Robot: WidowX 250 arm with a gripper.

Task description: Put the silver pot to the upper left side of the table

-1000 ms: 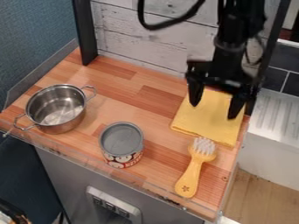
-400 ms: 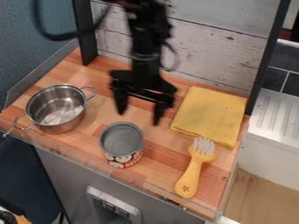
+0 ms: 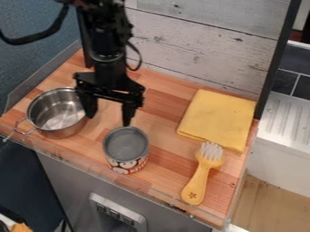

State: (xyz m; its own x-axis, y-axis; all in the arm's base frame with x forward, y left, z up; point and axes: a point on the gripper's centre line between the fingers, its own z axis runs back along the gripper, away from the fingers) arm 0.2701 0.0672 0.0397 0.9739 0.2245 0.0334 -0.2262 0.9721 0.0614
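The silver pot (image 3: 55, 113), with two looped handles, stands upright at the left side of the wooden table, close to its front left edge. My black gripper (image 3: 109, 120) hangs over the table just right of the pot, its fingers apart and nothing between them. Its left finger overlaps the pot's right rim in the view and hides the right handle; whether they touch I cannot tell. The right finger is above and behind the can.
The open can (image 3: 126, 149) stands in the front middle of the table (image 3: 162, 100). A yellow cloth (image 3: 218, 118) lies at the right, with a yellow brush (image 3: 203, 173) in front of it. A whitewashed plank wall (image 3: 200, 50) borders the back.
My gripper has moved left from above the yellow cloth, past the middle of the table, to the pot's right side, staying open. The pot, can, cloth and brush have not moved.
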